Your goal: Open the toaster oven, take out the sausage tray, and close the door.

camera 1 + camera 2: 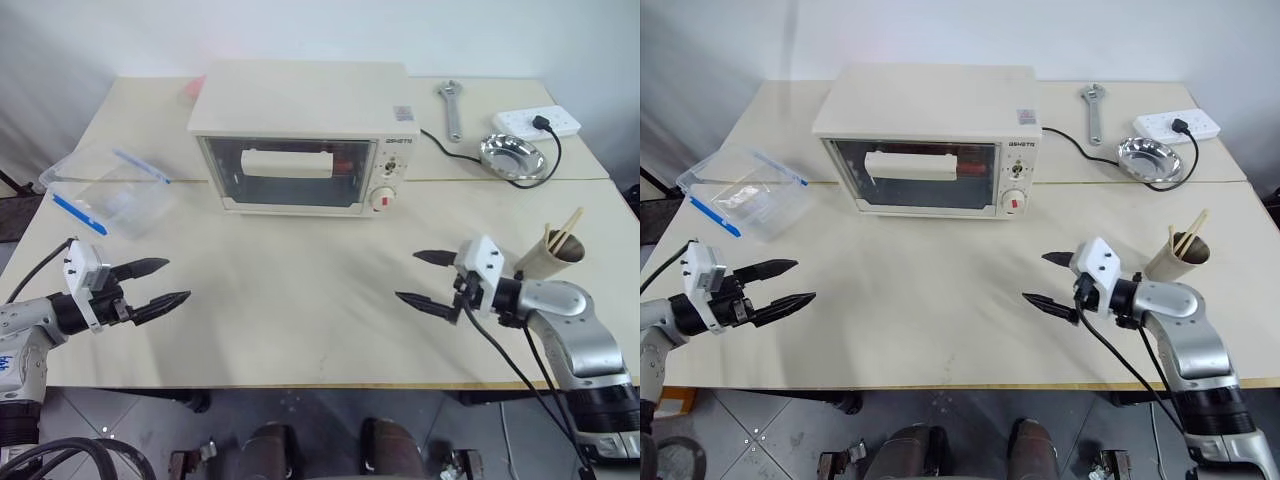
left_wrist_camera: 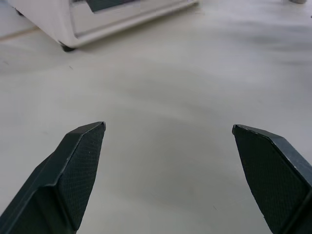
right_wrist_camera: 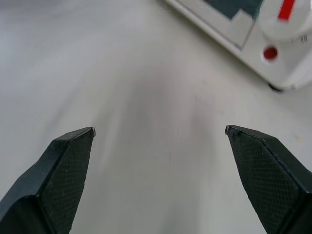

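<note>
The cream-white toaster oven [image 1: 305,135] stands at the middle back of the table, its glass door [image 1: 290,172] shut, with the bar handle [image 1: 287,162] across the window. Red shapes show dimly behind the glass; the sausage tray itself is hidden inside. My left gripper [image 1: 172,283] hovers open over the table at the near left, well short of the oven. On the near right my right gripper [image 1: 417,278] is open too, pointing inward, nothing between its fingers. The oven's lower corner [image 2: 68,29] and its red-marked knob [image 3: 285,12] show in the wrist views.
A clear plastic box with blue clips [image 1: 110,190] sits left of the oven. Behind on the right lie a wrench [image 1: 452,108], a power strip [image 1: 536,122] and a round steel dish [image 1: 512,154]. A paper cup with chopsticks [image 1: 555,250] stands beside my right arm.
</note>
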Tool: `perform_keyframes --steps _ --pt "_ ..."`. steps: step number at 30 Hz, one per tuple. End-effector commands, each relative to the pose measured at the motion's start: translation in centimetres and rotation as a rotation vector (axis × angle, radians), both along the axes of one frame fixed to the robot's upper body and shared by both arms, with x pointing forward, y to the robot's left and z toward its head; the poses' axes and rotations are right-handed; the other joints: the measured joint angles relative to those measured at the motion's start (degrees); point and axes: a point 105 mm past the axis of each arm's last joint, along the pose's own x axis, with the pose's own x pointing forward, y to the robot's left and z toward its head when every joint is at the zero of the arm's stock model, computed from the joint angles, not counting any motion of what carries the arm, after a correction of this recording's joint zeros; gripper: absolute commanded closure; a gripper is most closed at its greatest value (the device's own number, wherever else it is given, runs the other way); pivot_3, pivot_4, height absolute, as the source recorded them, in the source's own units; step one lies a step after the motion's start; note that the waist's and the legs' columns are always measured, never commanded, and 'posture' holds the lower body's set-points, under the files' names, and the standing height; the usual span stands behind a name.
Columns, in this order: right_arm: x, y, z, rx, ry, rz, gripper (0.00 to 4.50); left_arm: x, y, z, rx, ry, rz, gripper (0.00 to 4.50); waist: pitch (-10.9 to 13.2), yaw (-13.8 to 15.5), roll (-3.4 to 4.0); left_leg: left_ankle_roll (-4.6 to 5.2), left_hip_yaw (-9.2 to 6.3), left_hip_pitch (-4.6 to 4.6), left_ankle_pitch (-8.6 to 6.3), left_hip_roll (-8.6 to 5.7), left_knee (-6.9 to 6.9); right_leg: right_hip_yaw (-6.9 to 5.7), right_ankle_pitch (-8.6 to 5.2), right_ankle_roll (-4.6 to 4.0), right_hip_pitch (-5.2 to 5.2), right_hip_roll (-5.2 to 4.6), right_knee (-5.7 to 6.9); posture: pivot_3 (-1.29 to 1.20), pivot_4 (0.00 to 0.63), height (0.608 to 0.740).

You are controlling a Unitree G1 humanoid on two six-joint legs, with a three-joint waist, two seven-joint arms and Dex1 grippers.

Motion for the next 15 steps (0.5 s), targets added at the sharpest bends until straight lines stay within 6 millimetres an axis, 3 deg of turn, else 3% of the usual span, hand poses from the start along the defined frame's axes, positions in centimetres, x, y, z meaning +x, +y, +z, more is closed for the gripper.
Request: perform_keyframes --steps 1,5,15 --pt "0.3 3.2 3.0 0.057 -0.064 0.067 0.0 0.2 0.3 1.6 0.0 -0.077 0.023 0.06 0.0 -0.48 0.0 -0.01 -0.01 0.0 0.0 0.0 0.02 0.0 0.0 0.0 0.0 0.0 0.06 0.0 0.15 0.74" --pt "1.4 6.5 5.8 0.109 -0.106 0.13 0.0 0.0 0.3 2.2 -0.048 -0.089 0.015 0.06 0.0 -0.82 0.0 -0.03 -0.03 -0.02 -0.04 0.0 0.04 0.0 0.0 0.0 -0.07 -0.01 0.12 0.0 0.15 0.74" --pt "4.7 11.2 9.4 0.088 -0.217 0.193 0.0 -0.4 1.0 4.2 -0.107 -0.196 0.045 0.06 0.0 -1.12 -0.01 -0.03 0.02 -0.08 -0.09 0.0 0.09 0.03 0.0 0.0 -0.23 -0.01 0.29 0.0 0.15 0.74"
